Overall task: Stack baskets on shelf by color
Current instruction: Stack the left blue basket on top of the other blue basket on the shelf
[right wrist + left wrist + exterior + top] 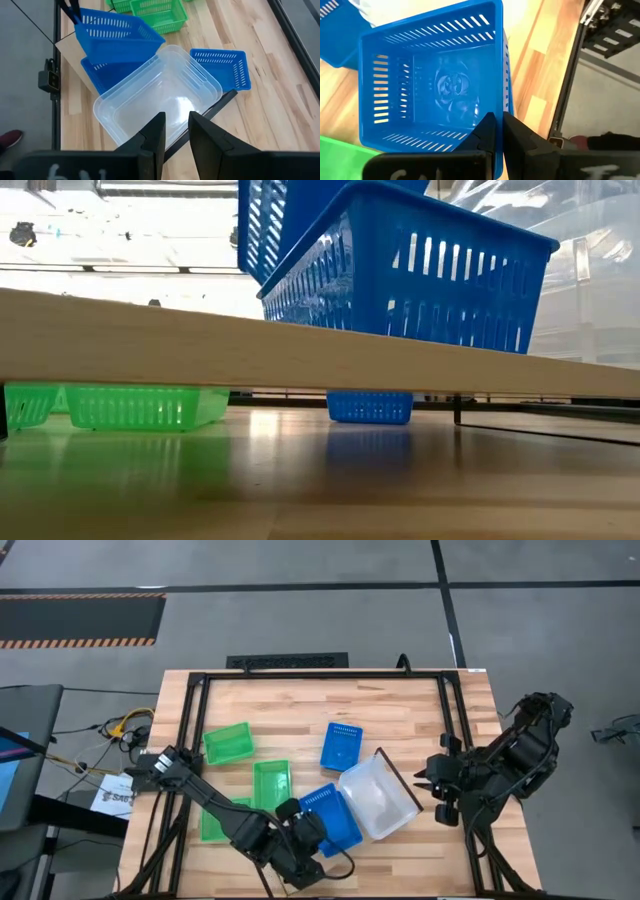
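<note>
My left gripper (300,827) (499,117) is shut on a blue basket (430,80) (117,30), which is tilted over a second blue basket (112,70). Both sit above the light-wood shelf (200,340), whose pale plank (67,52) shows beside them. A clear basket (378,795) (160,102) lies next to them across a black wire frame (220,102). My right gripper (422,780) (175,117) hovers above the clear basket's near rim, its fingers a little apart. A third blue basket (341,745) and three green baskets (228,742) (271,785) (215,822) lie on the table. My left gripper holds the blue basket by one side wall, near a corner (503,107). One finger (487,131) is inside the basket and the other (522,135) outside. The basket is tilted; whether its low end rests on the blue basket beneath cannot be seen. My right gripper does not touch the clear basket's rim (150,131).
A black frame (320,675) runs around the tabletop. Bare wood lies along the far side of the table (400,705) and at its right near corner (440,850). Cables and a paper lie off the table's left edge (115,790).
</note>
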{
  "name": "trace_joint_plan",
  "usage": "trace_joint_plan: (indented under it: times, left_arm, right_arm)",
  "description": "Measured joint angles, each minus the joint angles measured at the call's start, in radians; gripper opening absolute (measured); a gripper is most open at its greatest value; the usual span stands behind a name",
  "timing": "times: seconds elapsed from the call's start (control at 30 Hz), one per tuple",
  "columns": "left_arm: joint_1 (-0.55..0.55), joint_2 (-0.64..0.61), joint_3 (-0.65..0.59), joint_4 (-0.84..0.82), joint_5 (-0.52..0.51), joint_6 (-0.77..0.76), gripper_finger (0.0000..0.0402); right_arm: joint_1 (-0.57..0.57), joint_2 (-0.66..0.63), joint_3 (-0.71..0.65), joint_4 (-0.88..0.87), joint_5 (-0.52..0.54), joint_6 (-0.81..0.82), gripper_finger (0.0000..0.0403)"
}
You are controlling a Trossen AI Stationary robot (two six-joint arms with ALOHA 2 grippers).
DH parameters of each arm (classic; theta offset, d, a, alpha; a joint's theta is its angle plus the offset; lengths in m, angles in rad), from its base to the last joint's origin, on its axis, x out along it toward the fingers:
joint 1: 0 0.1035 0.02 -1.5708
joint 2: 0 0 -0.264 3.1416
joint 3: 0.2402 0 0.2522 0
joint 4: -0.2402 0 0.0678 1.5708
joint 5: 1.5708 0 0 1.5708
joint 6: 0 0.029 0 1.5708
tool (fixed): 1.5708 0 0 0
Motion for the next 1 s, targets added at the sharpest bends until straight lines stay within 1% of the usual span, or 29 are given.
trace_joint_plan:
  times: [0.13, 0.33, 0.5, 0.6, 0.8, 0.93, 1.0]
  left_arm:
    - [0.019, 0.005, 0.001, 0.006, 0.005, -0.004, 0.0]
    - [0.051, 0.044, -0.001, 0.014, 0.099, 0.002, 0.0]
    - [0.063, 0.046, 0.0, 0.015, 0.109, 0.004, 0.0001]
    - [0.066, 0.046, 0.0, 0.023, 0.095, 0.02, 0.0008]
    - [0.071, 0.046, 0.0, 0.024, 0.078, 0.016, 0.0043]
    - [0.072, 0.046, 0.0, 0.034, 0.097, 0.035, 0.008]
    - [0.071, 0.046, 0.0, 0.035, 0.104, 0.02, 0.01]
  right_arm:
    - [0.0, 0.0, 0.0, 0.0, 0.0, -0.022, 0.0106]
    - [0.0, 0.0, 0.0, 0.0, 0.0, -0.024, 0.0106]
    - [0.0, 0.0, 0.0, 0.003, -0.004, -0.021, 0.0106]
    - [0.0, 0.0, 0.0, 0.005, -0.007, -0.017, 0.0106]
    - [0.0, 0.0, 0.0, 0.005, -0.034, -0.016, 0.0106]
    - [0.0, 0.0, 0.0, 0.005, -0.035, -0.015, 0.0106]
    - [0.0, 0.0, 0.0, 0.005, -0.035, -0.014, 0.0106]
